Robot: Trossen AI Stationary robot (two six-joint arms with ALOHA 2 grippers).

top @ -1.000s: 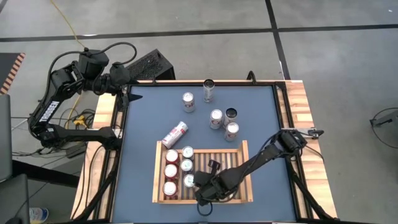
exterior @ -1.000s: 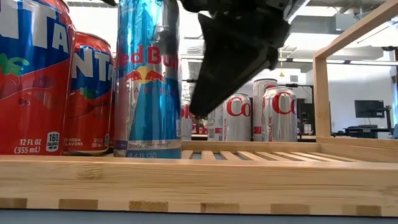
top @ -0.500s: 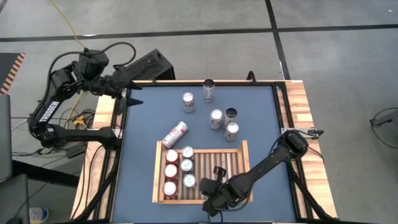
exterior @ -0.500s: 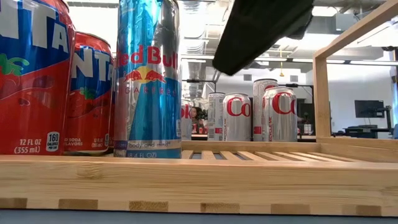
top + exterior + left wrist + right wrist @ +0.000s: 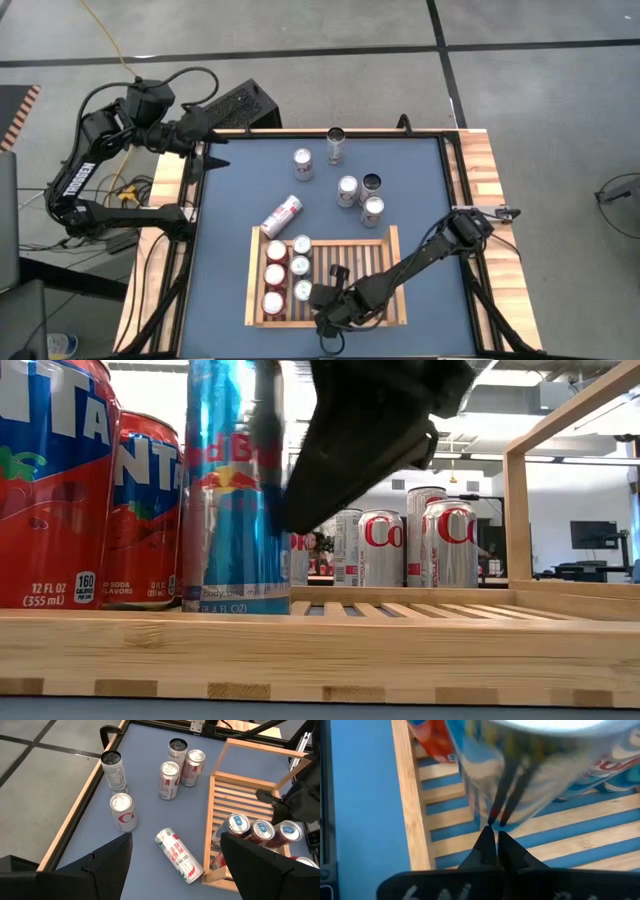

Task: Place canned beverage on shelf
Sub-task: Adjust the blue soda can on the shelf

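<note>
- The left gripper [image 5: 213, 152] hangs over the table's far-left corner on a folded arm, its dark fingers [image 5: 107, 862] parted about halfway and holding nothing.
- A silver can with red lettering [image 5: 281, 216] lies on its side on the matte blue tabletop [image 5: 230, 200], just beside the shelf's far-left corner.
- The shelf [image 5: 390, 245] is a flat tray of pale wood with a slatted bottom and low rim; six glossy cans stand in two rows at its left end.
- The right gripper [image 5: 318, 297], fingers pressed together and empty, reaches low over the slats on an outstretched arm, its tips touching the tall blue-and-silver can [image 5: 232, 490].
- Five more upright cans stand beyond the shelf.
</note>
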